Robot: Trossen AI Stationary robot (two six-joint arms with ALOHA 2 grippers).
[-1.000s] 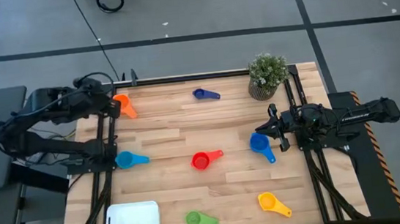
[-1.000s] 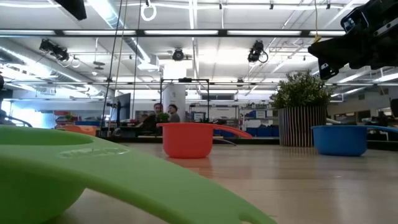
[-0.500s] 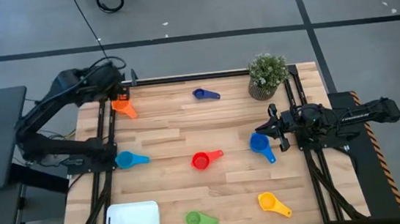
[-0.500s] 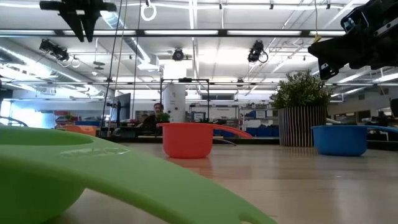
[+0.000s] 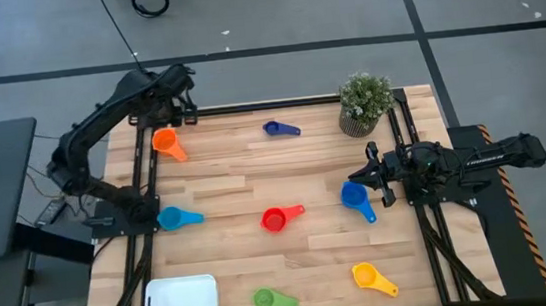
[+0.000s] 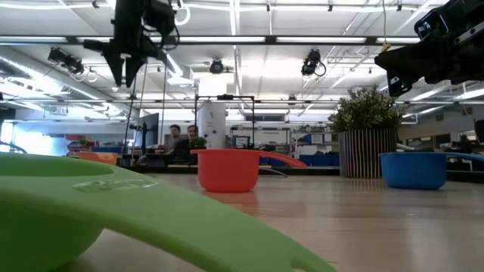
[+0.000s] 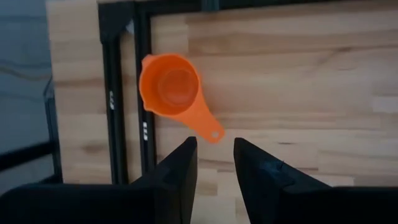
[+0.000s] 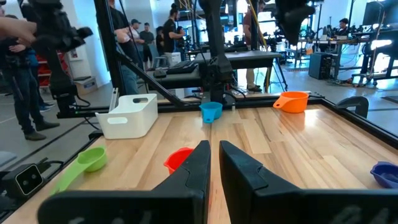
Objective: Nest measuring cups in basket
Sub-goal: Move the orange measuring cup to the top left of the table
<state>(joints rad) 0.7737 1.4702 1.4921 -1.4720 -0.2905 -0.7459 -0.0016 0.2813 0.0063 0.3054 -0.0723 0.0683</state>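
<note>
- High view showed the wooden bench [image 5: 256, 180] with seven measuring cups spread over it, none of them inside the basket [image 5: 180, 304].
- The basket, a shallow white tray, stood at the near left corner of the bench, and nothing was visible inside it.
- The orange cup [image 5: 166, 142] lay at the far left corner, with its handle pointing toward the middle of the bench.
- The dark navy cup [image 5: 278, 128] lay at the far edge, well apart from the orange cup.
- The red cup [image 5: 277, 218] was near the centre, and the bright blue cup [image 5: 172, 219] lay by the left edge.
- A second blue cup [image 5: 356, 198] lay toward the right side, just in front of the right gripper [image 5: 376, 175].
- The green cup [image 5: 268, 300] and the yellow cup [image 5: 370, 277] lay along the near edge, the green one just beside the basket.
- The left gripper [image 5: 183, 103] hung above the far left corner, beside the orange cup and not touching it.
- In the left wrist view its jaws stood a little apart and held nothing; the orange cup [image 7: 174, 93] lay below and ahead of them.
- The right gripper's jaws were nearly closed, with a narrow gap, and were empty.
- A potted plant [image 5: 364, 102] stood at the far right corner.
</note>
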